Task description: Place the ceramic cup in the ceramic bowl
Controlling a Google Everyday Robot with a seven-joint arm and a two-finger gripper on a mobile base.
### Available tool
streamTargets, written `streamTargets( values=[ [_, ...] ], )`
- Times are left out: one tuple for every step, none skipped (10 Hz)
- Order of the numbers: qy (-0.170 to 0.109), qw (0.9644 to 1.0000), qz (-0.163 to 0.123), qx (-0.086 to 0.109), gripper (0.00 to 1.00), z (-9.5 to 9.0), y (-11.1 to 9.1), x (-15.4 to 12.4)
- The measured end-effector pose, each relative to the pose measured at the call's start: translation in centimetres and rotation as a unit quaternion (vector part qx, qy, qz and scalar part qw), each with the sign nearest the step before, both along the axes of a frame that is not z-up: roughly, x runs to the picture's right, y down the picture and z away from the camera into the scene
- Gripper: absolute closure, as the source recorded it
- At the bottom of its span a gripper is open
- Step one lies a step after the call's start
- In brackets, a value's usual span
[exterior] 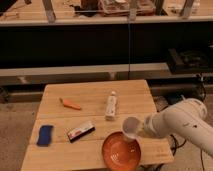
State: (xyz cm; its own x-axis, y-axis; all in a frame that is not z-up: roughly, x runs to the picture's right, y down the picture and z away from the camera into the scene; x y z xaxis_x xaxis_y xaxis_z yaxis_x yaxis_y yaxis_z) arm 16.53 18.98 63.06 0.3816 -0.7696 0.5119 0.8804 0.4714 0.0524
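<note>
The ceramic cup [131,127] is small, plain white, tilted with its mouth toward the camera. It hangs just above the far right rim of the ceramic bowl [120,151], a wide orange-red dish at the table's front edge. My gripper [140,130] comes in from the right on a white arm and is shut on the cup, its fingers mostly hidden behind it.
On the wooden table [95,105]: a white plastic bottle [111,105] lying in the middle, an orange carrot-like piece [70,104] at left, a blue sponge [45,135] at front left, a dark flat packet [81,131] beside it. Dark shelving stands behind.
</note>
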Motion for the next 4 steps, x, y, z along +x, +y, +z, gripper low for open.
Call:
streamTargets(
  values=[
    [0.000, 1.0000, 0.000, -0.002, 0.84, 0.43, 0.29, 0.07],
    [0.001, 1.0000, -0.001, -0.003, 0.84, 0.63, 0.37, 0.09],
    [0.001, 1.0000, -0.002, -0.004, 0.84, 0.83, 0.48, 0.15],
    [0.001, 1.0000, -0.002, -0.005, 0.84, 1.06, 0.63, 0.32]
  ],
)
